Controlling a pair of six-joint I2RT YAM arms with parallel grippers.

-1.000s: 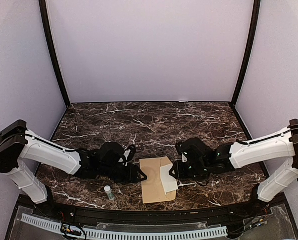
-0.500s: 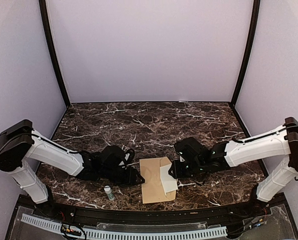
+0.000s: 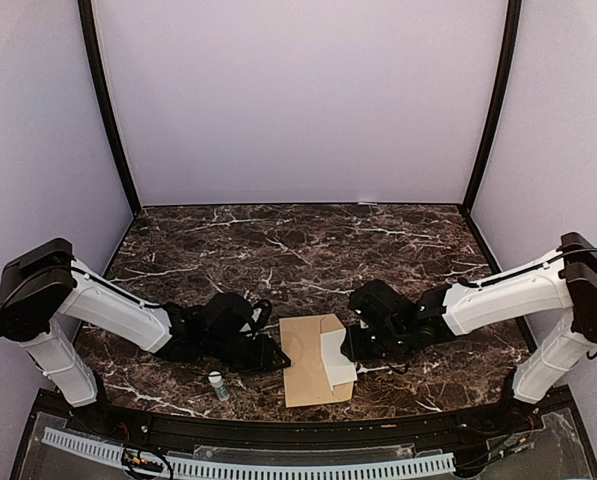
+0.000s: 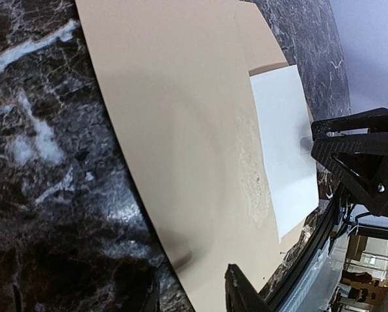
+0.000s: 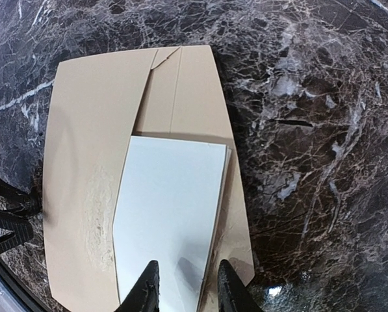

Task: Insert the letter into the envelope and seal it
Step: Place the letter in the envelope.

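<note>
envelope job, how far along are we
Done: the letter is folded and lies on the envelope. In hand: right jaws straddle its right long edge, left jaws sit at the envelope's edge. Still to do: it isn't clearly inside, and the envelope isn't sealed.

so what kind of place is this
Probably a robot test booth: plain lilac walls box in a marble-look table, with a left arm and a right arm bolted at its near edge.
</note>
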